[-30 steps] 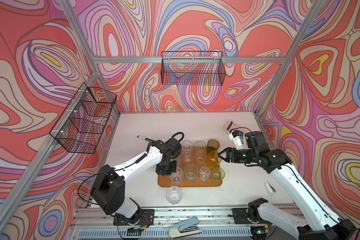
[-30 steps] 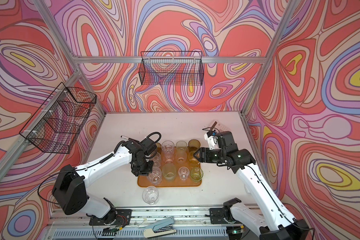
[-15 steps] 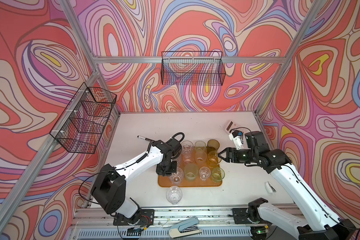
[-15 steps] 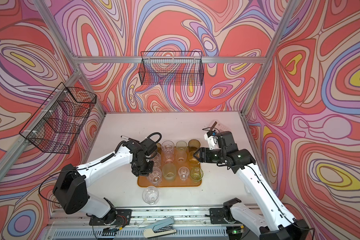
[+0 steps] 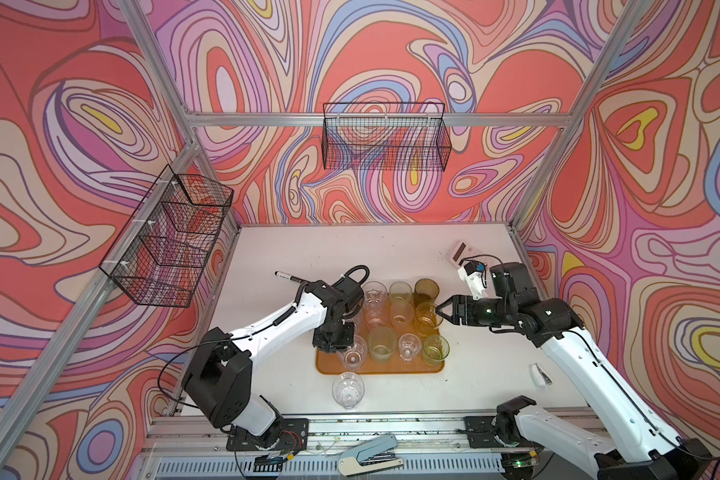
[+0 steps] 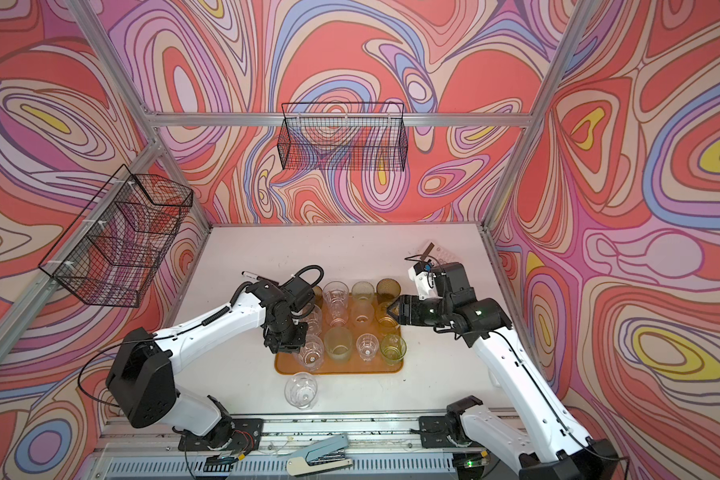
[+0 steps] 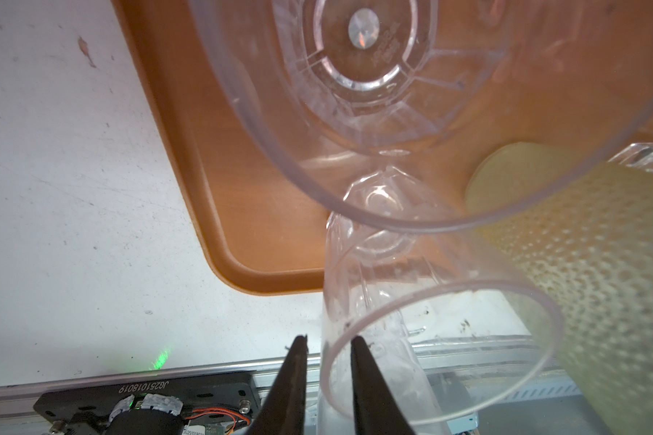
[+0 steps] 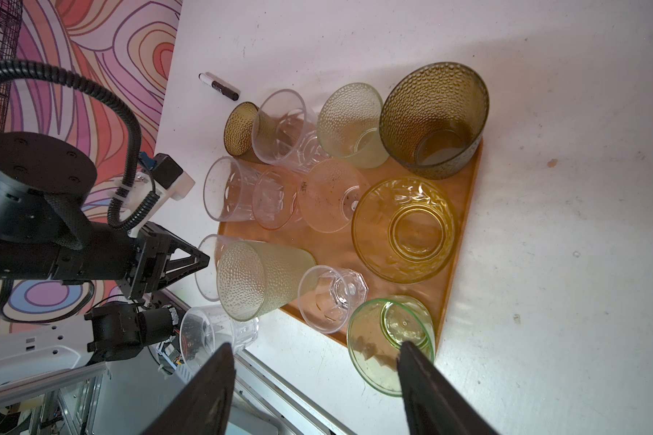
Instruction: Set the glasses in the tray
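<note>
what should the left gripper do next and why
Probably lift the left gripper straight up. Its fingers stand slightly parted astride the rim of the clear faceted tumbler, which sits in the near corner of the flat orange-brown tray; a sideways move could tip it. Another clear glass waits on the white table.

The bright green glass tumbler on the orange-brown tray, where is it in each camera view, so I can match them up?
Both top views: the bright green tumbler stands in the near right corner of the orange-brown tray.
Left wrist view: not in it.
Right wrist view: it sits at the tray's corner, beside the amber-yellow glass.
Shared landmark: the tray, in all four.
</note>
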Motion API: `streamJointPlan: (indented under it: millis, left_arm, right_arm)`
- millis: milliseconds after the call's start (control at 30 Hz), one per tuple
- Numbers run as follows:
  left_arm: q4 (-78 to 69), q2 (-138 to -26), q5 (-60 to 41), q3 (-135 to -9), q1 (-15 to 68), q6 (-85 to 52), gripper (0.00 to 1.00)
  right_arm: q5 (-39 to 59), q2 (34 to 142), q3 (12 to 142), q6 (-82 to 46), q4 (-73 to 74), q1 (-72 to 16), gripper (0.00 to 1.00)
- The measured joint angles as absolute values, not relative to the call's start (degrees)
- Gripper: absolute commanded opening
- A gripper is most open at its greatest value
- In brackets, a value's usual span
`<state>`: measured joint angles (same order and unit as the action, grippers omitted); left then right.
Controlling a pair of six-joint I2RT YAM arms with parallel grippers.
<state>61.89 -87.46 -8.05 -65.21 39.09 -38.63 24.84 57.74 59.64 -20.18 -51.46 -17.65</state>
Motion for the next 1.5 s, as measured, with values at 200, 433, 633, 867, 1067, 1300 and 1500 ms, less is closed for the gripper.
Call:
streamJointPlan:
  millis: [200, 433, 633, 867, 1067, 1300, 1500]
  left_arm:
    - [64.01, -87.11, -7.49, -67.90, 39.09, -38.57, 0.42]
    - [67.31, -84.58, -6.20, -71.46, 39.18, -36.60, 0.44]
    - [70.43, -81.58, -4.91, -72.03, 39.40, -35.11, 0.47]
    - [72.60, -76.73, -5.19, -71.92, 39.40, -34.89, 0.48]
    - [73.97, -71.72, -6.04, -68.86, 39.40, -34.89, 0.48]
    - [74.35, -66.87, -6.98, -64.86, 39.53, -35.57, 0.49]
    - [73.58, -64.55, -8.23, -61.43, 42.70, -37.69, 0.48]
  right_arm:
    - [24.86, 57.74, 59.64, -20.18, -51.46, -17.65, 0.71]
    - [24.86, 57.74, 59.64, -20.23, -51.44, -17.65, 0.72]
    - [24.86, 57.74, 59.64, -20.40, -51.40, -17.65, 0.72]
    - [24.86, 57.74, 59.64, -20.71, -50.98, -17.65, 0.71]
    - [24.86, 57.76, 59.64, -21.06, -50.92, -17.65, 0.72]
    - [24.88, 57.87, 59.64, -21.08, -50.74, -17.65, 0.71]
    - [24.88, 57.87, 59.64, -21.08, -50.74, -17.65, 0.71]
